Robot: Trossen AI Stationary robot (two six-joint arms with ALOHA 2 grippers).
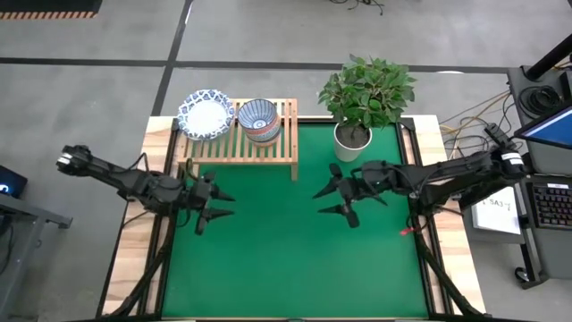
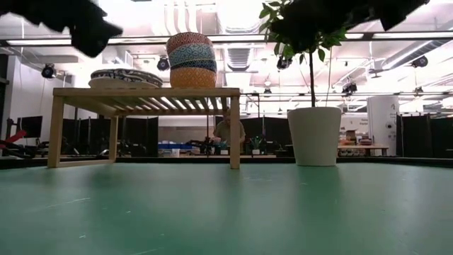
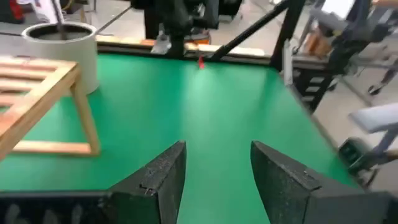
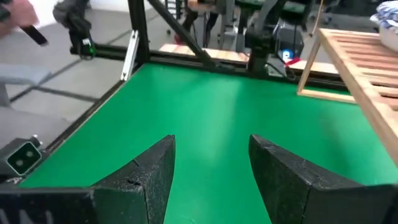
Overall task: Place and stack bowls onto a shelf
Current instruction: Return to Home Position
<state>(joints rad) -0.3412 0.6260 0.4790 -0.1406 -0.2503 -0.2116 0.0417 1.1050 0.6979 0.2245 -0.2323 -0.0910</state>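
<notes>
A stack of wide white bowls with blue rims rests on the left part of the light-wood shelf. Beside it on the slats stands a stack of small deep patterned bowls; the low view shows the deep stack with grey-blue, light blue and orange walls beside the flat stack. My left gripper hovers open over the green mat, near of the shelf. My right gripper hovers open, facing it across the mat. Neither gripper holds anything.
A white plant pot with a leafy plant stands right of the shelf at the mat's far edge. The green mat lies bare between and near of the grippers. A person shows far behind the table.
</notes>
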